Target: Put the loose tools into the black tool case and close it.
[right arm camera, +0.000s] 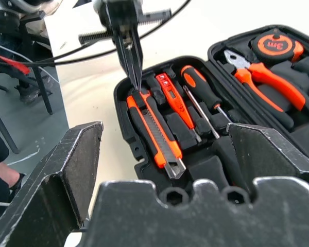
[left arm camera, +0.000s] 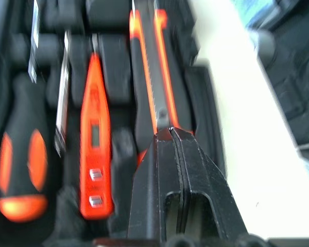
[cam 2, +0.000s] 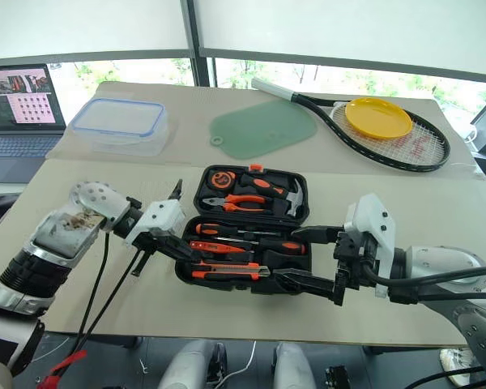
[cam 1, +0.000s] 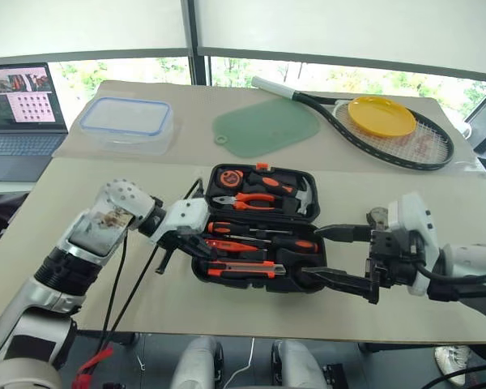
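Seating utility knife [right arm camera: 155, 135] in black tool case [cam 1: 301, 217], open mid-table | left gripper [right arm camera: 135, 82] pinched shut, tip on knife, holding nothing | right gripper [cam 1: 332, 255] spread wide, empty, beside case | next: probably swing lid shut.

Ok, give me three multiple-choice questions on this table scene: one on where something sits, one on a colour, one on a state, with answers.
1. Where is the yellow plate?
A. on the racket
B. in the tool case
C. on the laptop

2. What colour is the cutting mat?
A. red
B. green
C. black

3. How do the robot's tools stand?
A. both open
B. both shut
C. left tool shut, right tool open

Answers:
1 A, the plate rests on the racket strings.
2 B, the mat is pale green.
3 C, the left fingers meet over the utility knife; the right fingers stand wide apart at the case's end.
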Available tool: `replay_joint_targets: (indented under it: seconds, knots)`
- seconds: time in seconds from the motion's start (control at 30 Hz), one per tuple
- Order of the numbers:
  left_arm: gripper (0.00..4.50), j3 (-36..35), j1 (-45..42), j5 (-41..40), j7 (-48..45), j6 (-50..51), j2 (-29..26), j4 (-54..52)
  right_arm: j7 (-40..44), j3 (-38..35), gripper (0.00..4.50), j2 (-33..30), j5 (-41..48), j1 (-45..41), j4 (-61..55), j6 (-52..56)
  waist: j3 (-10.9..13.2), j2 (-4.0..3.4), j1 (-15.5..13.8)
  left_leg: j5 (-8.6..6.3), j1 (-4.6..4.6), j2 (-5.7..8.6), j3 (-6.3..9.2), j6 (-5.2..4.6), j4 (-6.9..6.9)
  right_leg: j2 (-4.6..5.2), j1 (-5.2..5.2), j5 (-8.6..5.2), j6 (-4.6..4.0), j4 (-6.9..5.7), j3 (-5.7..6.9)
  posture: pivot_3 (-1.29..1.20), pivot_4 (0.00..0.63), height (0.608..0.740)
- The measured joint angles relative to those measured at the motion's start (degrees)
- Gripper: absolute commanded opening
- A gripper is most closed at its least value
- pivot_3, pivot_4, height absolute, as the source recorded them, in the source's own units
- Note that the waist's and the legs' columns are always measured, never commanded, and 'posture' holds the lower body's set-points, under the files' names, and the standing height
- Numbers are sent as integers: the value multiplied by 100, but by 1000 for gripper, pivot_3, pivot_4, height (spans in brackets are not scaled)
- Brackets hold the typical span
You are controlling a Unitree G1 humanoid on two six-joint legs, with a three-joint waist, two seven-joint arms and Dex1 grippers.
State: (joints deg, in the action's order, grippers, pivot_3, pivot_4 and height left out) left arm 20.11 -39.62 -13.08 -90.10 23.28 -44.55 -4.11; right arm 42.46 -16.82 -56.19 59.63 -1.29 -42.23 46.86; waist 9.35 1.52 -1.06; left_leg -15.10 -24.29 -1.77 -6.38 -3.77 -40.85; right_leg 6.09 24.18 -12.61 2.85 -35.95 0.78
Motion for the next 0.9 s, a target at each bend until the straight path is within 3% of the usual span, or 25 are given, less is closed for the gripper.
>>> replay_joint_targets:
  seconds: [0.27, 0.5, 0.7, 0.9]
  knots:
    - [28, 808, 3, 779, 397, -983, 786, 447, -55, -164, 4500, -51, 28, 150, -109, 4, 0, 0, -13, 0, 1, 4, 2, 0, -1, 0, -4, 0, 0, 0, 0, 0, 150, 738]
    - [28, 976, -162, 1101, 509, -1713, 952, 829, -177, -355, 4500, -55, 178, 373, -262, 13, -14, -6, -53, -1, 9, 2, 5, -2, -3, 2, -15, 2, 1, 3, -2, 0, 150, 738]
    - [28, 793, -122, 821, 416, -1271, 939, 889, -188, -627, 4500, -55, 185, 708, -339, 12, -16, -4, -32, -1, 4, -1, 4, -2, -5, 1, -5, 3, 1, -2, -3, 0, 150, 738]
    - [28, -128, -107, -134, 404, -142, 746, 484, -165, -1540, 4500, -54, 74, 1413, -221, 48, -15, -3, -30, -1, -4, 1, 7, -4, -5, 2, -3, 1, 5, 0, 0, 0, 150, 738]
